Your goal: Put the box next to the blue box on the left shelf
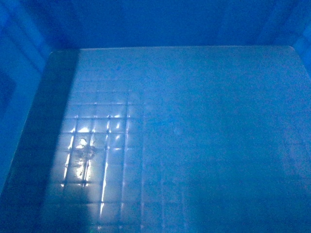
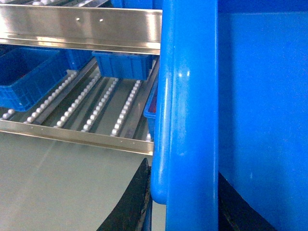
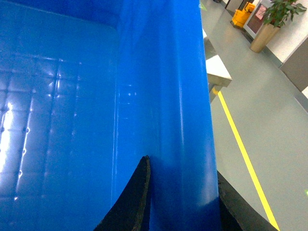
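With the box filling my whole head view, I see only its pale grid-patterned floor and the darker blue walls rising around it, with bright glints on the grid squares at lower left.

At my left wrist, the box's thick rim runs up the middle of the picture, and the 2 black fingers of my left gripper sit 1 on each side of it, clamped on that wall. To the left of the rim stands the left shelf: metal rails with 4 or so rows of small white rollers sloping away, a bright steel rail across its front edge and another steel beam higher up. A blue box rests on the rollers at the left side of that shelf, and a second blue crate sits farther back near the middle. My held box hangs just beside the shelf's front rail, not on the rollers.

At my right wrist, the opposite wall of the box runs up the picture, and my right gripper is closed on it likewise, 1 black finger inside and 1 outside. Beyond that wall lies grey floor with a yellow line, a steel corner, and a potted plant far off.
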`<state>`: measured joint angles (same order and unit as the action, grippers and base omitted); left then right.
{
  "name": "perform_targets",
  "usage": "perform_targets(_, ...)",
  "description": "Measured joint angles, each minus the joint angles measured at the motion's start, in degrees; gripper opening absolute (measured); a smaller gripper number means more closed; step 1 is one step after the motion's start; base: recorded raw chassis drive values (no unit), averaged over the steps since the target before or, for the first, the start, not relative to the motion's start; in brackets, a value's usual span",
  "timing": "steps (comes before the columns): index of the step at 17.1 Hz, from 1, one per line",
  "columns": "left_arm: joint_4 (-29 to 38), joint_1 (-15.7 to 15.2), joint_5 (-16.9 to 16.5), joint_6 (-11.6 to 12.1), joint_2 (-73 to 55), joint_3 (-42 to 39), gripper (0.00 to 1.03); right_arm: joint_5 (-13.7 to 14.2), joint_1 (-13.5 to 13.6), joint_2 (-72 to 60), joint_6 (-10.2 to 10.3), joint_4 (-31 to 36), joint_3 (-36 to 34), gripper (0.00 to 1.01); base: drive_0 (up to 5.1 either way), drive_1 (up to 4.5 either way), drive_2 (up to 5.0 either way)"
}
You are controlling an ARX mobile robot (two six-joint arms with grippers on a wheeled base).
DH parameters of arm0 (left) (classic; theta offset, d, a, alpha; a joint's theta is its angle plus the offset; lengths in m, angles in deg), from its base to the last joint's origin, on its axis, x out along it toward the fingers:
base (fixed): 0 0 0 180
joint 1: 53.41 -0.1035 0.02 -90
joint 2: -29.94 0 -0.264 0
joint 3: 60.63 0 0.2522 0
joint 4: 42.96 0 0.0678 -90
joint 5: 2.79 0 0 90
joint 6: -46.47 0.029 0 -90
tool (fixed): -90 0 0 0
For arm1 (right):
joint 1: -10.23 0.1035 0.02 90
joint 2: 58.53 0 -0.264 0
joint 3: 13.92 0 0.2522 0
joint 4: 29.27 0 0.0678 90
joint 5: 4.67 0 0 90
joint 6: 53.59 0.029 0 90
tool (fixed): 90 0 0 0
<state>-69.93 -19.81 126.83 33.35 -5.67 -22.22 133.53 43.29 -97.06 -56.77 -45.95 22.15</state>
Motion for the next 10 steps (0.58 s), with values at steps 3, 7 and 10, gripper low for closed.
perform_targets(3,0.0,0.0,0.0,0.0,0.0,0.0,0.19,0.0,0.0,0.0,0.0,0.0,0.0,0.22,-5.1,2.24,2.2)
perform_targets(7,0.0,0.0,0.0,0.0,0.0,0.0,0.19,0.0,0.0,0.0,0.0,0.0,0.0,0.22,-5.0,2.38,2.4)
perform_targets(10,0.0,0.0,0.0,0.0,0.0,0.0,0.19,0.0,0.0,0.0,-0.1,0.0,0.0,0.22,-4.9,2.52,2.5)
